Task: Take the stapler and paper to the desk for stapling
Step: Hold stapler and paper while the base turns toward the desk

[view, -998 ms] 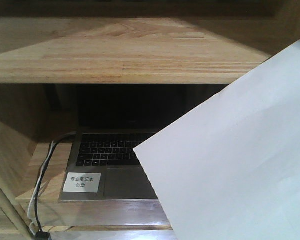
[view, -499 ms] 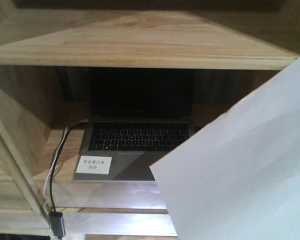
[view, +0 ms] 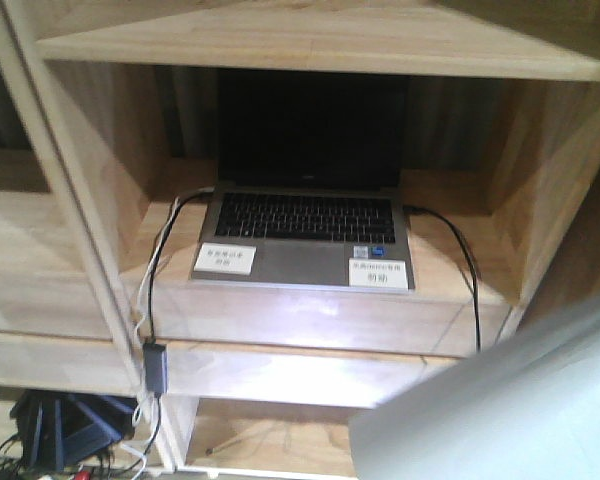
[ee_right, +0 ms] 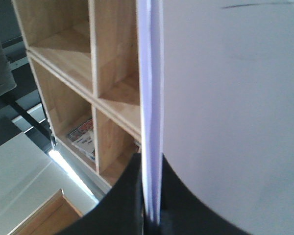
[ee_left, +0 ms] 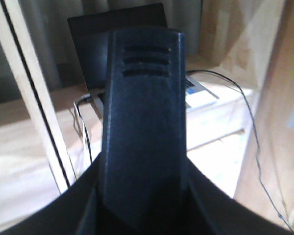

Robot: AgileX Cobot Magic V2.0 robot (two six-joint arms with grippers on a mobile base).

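The paper (view: 510,400) fills the lower right corner of the front view as a blurred white sheet. In the right wrist view the thin white stack (ee_right: 225,98) stands on edge, and my right gripper (ee_right: 152,198) is shut on its lower edge. A black stapler (ee_left: 144,112) with three slots near its tip juts up between the jaws of my left gripper (ee_left: 144,196), which is shut on it. At the bottom left of the right wrist view sits a light-wood corner (ee_right: 39,218); I cannot tell whether it is the desk.
A wooden shelf unit (view: 310,45) stands ahead. An open laptop (view: 305,235) sits in its middle bay, with cables (view: 152,290) hanging down its front. A pale upright post (view: 70,200) is at the left, black gear (view: 60,425) on the floor, magazines (ee_right: 83,139) in a low bay.
The front view has drawn back from the shelf, so the whole laptop bay now shows. The paper has dropped from covering the right half to the lower right corner.
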